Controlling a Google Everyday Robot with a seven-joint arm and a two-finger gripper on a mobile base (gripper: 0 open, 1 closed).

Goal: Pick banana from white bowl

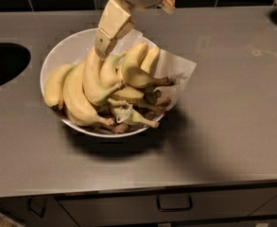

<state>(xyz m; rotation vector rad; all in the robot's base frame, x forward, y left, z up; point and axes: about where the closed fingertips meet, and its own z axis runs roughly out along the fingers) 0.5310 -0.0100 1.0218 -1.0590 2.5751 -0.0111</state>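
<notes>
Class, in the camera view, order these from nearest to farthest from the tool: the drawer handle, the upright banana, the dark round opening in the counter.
1. The upright banana, directly beneath the tool at the top of the view.
2. The dark round opening, at the left edge of the counter.
3. The drawer handle, lowest, under the counter front.
</notes>
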